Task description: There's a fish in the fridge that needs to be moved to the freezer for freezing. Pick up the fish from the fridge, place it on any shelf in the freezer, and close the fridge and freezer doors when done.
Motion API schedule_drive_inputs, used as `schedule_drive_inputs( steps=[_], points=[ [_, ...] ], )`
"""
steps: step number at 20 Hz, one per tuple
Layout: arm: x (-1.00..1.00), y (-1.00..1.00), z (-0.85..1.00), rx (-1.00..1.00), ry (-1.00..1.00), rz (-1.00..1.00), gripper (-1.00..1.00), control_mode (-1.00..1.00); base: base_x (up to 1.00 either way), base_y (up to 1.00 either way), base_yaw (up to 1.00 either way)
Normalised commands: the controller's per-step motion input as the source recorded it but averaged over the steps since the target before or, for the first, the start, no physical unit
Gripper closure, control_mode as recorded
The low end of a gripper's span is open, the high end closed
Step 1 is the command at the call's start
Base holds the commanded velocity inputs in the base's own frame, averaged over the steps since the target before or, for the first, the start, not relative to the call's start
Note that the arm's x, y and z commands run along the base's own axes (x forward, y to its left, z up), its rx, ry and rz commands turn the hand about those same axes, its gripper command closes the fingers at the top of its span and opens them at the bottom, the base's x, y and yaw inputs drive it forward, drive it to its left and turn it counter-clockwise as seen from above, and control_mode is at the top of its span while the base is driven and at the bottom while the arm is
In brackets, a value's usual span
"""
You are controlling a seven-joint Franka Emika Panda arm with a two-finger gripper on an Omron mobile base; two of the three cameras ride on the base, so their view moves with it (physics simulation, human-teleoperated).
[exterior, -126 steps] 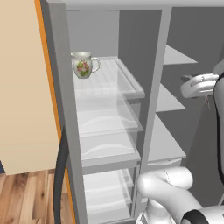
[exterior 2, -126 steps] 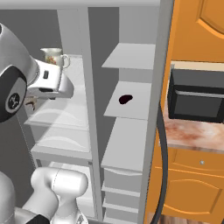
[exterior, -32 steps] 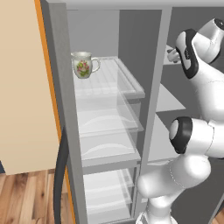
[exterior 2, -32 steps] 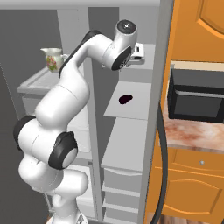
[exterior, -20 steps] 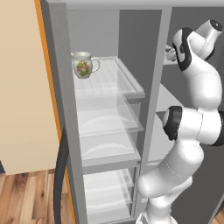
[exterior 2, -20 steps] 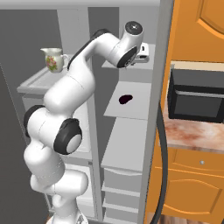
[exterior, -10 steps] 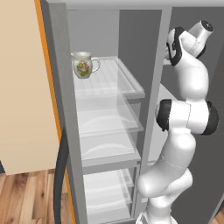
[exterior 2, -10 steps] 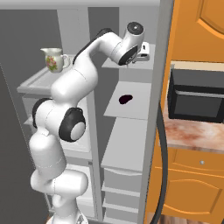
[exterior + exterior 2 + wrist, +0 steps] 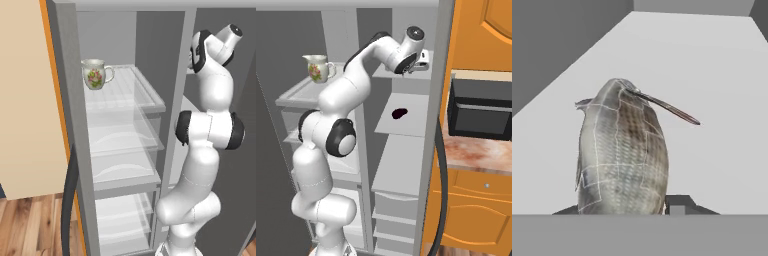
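Your gripper is clenched on the fish. In the hand view the scaly grey body stands up between the two finger tips, with the thin tail sticking out sideways past the top. It's carried, not lying down: the shelf runs away pale and bare behind it.

The arm is stretched high and to its right so the hand sits inside the freezer, the narrow compartment, at the level of the upper board. That's why the elbow is folded so tall in the left base view.

Whether the fish touches the board yet, you can't tell. The hand view hides its underside.

There's a small dark blob on the middle freezer shelf, below the hand. It's too small to name, so don't mistake it for your cargo.

The floral mug sits on the top glass shelf of the fridge, well apart from the arm. Leave it.

Judged step: transfer nearly done, release pending. You'd likely want the hand lowered close to the board before letting go, since a rounded, slim fish could roll or slide toward the edge.

Both compartments stand open, so door closing is not yet done.
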Motion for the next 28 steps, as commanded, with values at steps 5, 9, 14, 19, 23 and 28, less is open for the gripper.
schedule_drive_inputs(
  steps=[5, 9, 14, 19, 23, 28],
  points=[
    [0.13, 0.0, 0.0, 0.0, 0.0, 0.0, -1.0, -1.0, 0.0, 0.0, 0.0],
    [0.0, 0.0, 0.0, 0.0, 0.0, 0.0, -1.0, -1.0, 0.0, 0.0, 0.0],
    [-0.25, 0.05, -0.02, 0.0, -0.03, 0.0, -1.0, -1.0, 0.0, 0.0, 0.0],
    [-0.69, 0.46, -0.34, 0.0, -0.12, 0.0, -1.0, -1.0, 0.0, 0.0, 0.0],
    [-0.69, 0.38, -0.22, 0.0, -0.23, 0.0, -1.0, -1.0, 0.0, 0.0, 0.0],
    [-0.79, 0.39, -0.1, 0.0, -0.14, 0.0, -1.0, -1.0, 0.0, 0.0, 0.0]
  ],
)
